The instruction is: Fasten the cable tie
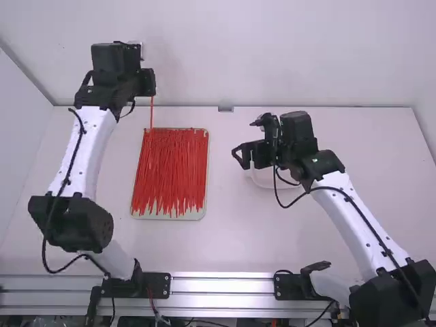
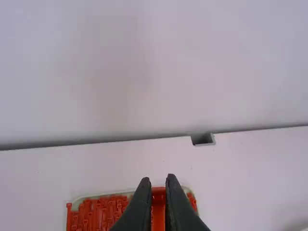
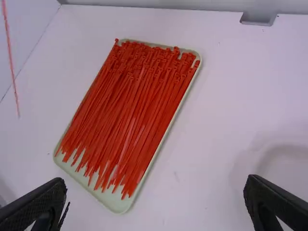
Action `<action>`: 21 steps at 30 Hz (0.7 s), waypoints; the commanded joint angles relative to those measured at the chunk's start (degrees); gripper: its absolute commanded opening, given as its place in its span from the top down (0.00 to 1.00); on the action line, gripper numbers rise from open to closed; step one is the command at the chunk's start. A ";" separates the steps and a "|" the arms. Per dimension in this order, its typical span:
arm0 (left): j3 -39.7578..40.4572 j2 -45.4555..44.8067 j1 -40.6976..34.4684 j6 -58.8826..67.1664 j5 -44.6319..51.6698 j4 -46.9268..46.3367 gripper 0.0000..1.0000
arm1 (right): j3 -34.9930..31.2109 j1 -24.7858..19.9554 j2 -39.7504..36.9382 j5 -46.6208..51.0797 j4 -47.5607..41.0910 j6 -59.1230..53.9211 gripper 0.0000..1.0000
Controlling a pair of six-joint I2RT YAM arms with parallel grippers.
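Cable ties [image 1: 170, 170] are lying heaped on the pale tray [image 1: 170, 216] on your desk [image 1: 306, 225]. Your left end effector [image 1: 150, 88] is pinching one red tie [image 1: 151, 112] by its top, and it is dangling above the tray's far edge. Your right end effector [image 1: 251, 139] is hovering wide open beside the tray, gripping nothing.

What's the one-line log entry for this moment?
left claw: shut on cable tie, held above tray | right claw: open, beside tray | tie: not fastened
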 commanded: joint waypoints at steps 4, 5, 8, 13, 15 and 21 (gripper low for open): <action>-3.19 -6.38 0.15 1.42 0.52 -0.57 0.98 | 1.86 0.11 -1.18 -0.55 1.88 -0.74 0.02; -3.37 -6.60 0.11 1.42 0.48 -0.57 0.98 | 1.86 0.11 -1.18 -0.55 1.90 -0.76 0.01; -7.93 -11.45 -0.13 1.40 0.44 0.04 0.98 | 1.86 0.11 -1.18 -0.55 2.49 -1.09 0.02; -17.38 -18.10 -0.20 0.90 0.44 5.27 0.98 | 1.86 0.11 -1.18 -1.07 3.37 -0.90 0.02; -22.95 -21.57 -0.09 -0.52 0.63 8.74 0.98 | 1.86 0.11 -1.18 -2.91 4.13 -0.92 0.02; -35.47 -28.98 -0.28 -4.72 5.22 18.53 0.98 | 1.86 0.11 -1.18 -8.00 6.67 -0.48 0.02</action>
